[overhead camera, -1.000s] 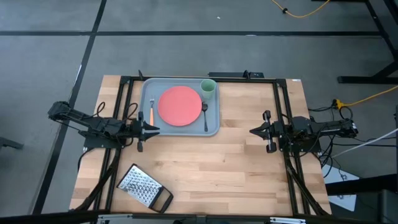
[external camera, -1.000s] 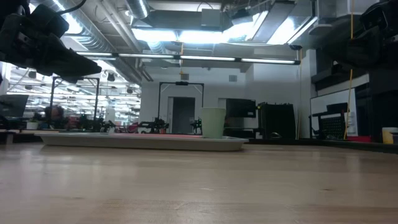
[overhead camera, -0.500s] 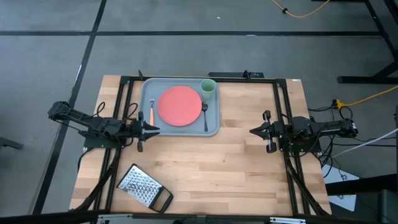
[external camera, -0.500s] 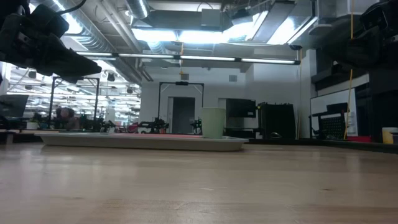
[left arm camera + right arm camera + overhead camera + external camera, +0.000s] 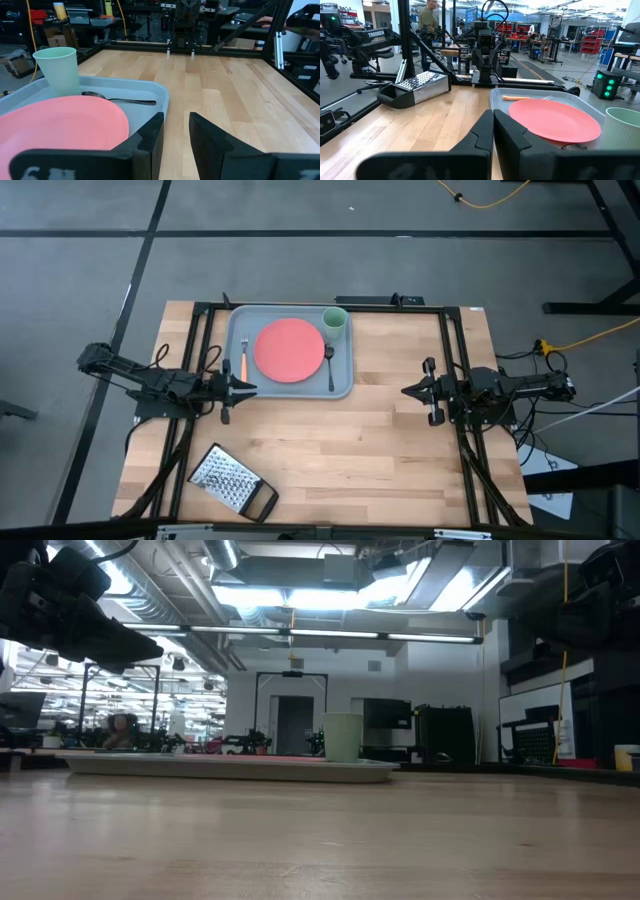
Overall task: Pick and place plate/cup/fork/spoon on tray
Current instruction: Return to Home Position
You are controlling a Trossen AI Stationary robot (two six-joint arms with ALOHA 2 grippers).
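Observation:
The grey-blue tray (image 5: 238,330) lies at the table's far middle. On it the coral-red plate (image 5: 289,349) lies flat in the centre. The pale green cup (image 5: 335,323) stands upright at the tray's far right corner. The orange-handled fork (image 5: 243,363) lies left of the plate, and the dark spoon (image 5: 330,366) lies right of it. My left gripper (image 5: 250,389) hovers just near of the tray's left near corner, narrowly open and empty (image 5: 176,131). My right gripper (image 5: 405,391) hovers right of the tray, shut and empty (image 5: 493,125).
A metal grater with a black handle (image 5: 228,480) lies near the table's near left corner. Bare wood spreads between the two arms and near of the tray. A person (image 5: 427,20) stands in the room beyond the table's left side.

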